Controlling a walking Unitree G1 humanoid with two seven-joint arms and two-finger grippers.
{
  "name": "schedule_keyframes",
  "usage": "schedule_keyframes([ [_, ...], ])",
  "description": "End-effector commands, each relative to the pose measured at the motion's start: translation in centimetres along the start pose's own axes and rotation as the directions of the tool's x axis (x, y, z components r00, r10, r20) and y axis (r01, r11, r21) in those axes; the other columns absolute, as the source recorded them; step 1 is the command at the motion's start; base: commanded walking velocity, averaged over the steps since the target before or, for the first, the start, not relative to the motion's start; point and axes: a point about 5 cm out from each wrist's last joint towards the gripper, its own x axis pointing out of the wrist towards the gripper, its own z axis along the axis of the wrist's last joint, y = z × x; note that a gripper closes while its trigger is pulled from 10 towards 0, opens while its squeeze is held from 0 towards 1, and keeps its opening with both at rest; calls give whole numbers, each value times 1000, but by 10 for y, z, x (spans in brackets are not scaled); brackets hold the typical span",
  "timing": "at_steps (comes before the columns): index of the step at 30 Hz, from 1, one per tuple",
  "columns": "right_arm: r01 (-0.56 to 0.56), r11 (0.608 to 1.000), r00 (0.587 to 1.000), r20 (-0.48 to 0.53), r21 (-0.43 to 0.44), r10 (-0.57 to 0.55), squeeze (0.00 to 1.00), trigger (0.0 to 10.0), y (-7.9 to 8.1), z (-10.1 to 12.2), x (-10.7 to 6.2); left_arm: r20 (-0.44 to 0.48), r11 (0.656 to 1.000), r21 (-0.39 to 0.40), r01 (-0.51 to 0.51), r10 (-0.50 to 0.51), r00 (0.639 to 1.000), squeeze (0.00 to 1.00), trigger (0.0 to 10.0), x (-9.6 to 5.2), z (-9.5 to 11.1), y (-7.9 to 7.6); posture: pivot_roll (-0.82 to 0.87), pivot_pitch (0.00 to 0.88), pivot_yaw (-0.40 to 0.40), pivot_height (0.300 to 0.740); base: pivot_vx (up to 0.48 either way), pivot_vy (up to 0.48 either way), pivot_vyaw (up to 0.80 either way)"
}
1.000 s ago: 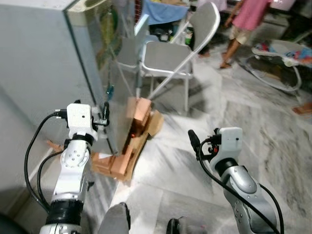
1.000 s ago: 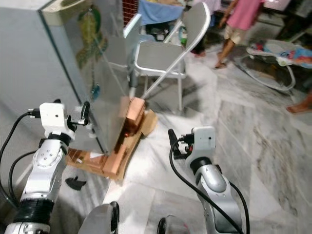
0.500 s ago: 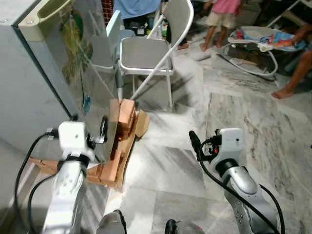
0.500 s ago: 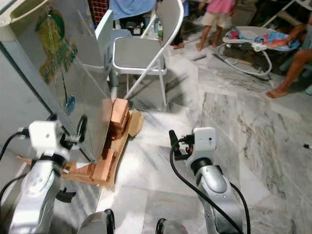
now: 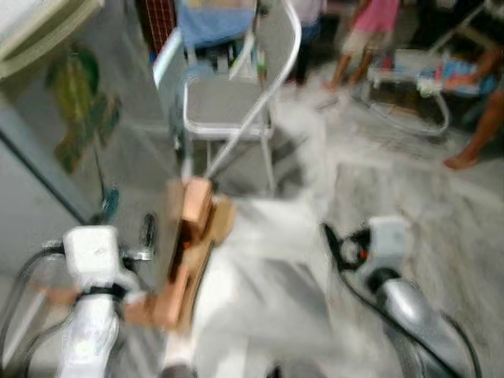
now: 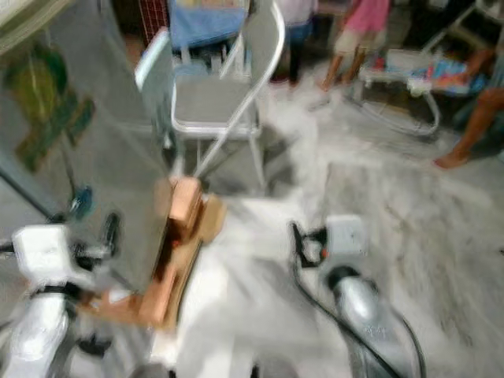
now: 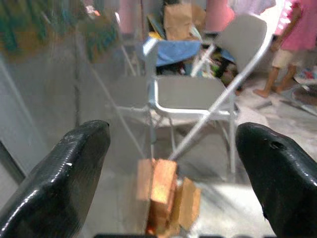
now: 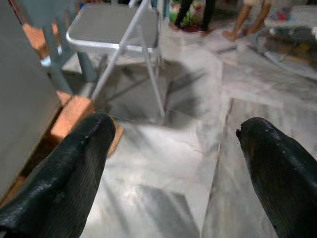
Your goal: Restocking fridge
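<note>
Beside the blurred fridge [image 5: 47,150] (top cut off), both grippers' fingers [image 7: 59,183] [image 8: 54,193] gape, empty.

Fridge [image 5: 47,150] wall on left, bricks [image 5: 189,228] at base, folding chair [image 5: 228,102] ahead — bare marble floor [image 5: 378,181] rightward

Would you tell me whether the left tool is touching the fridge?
Cannot tell. In the blurred left eye view the left tool sits right by the fridge edge, with no plain gap or contact.
</note>
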Motion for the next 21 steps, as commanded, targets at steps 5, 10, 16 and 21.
schedule_keyframes([
  [5, -34, 999, 999, 12, -2, 34, 0, 10000, 8, 4, 4, -2, 995, 34, -95, 96, 995, 0, 10000, -2, 5, 18, 78, 122, -63, 740, 132, 0, 0],
  [10, -42, 999, 999, 1, 0, 42, 0, 10000, 9, 1, 3, -31, 993, 34, -111, 112, 993, 0, 10000, -5, 1, 21, 84, 129, -64, 740, 0, 48, 0],
  [16, -46, 999, 999, -5, 2, 46, 0, 10000, 11, -1, 4, -33, 996, 27, -79, 80, 996, 0, 10000, -9, 1, 21, 89, 131, -62, 740, 0, 435, 0],
  [21, -54, 999, 999, -5, -1, 54, 0, 10000, 13, -1, 5, -40, 997, 23, -68, 69, 997, 0, 10000, -8, 1, 20, 89, 129, -62, 740, 0, 480, 0],
])
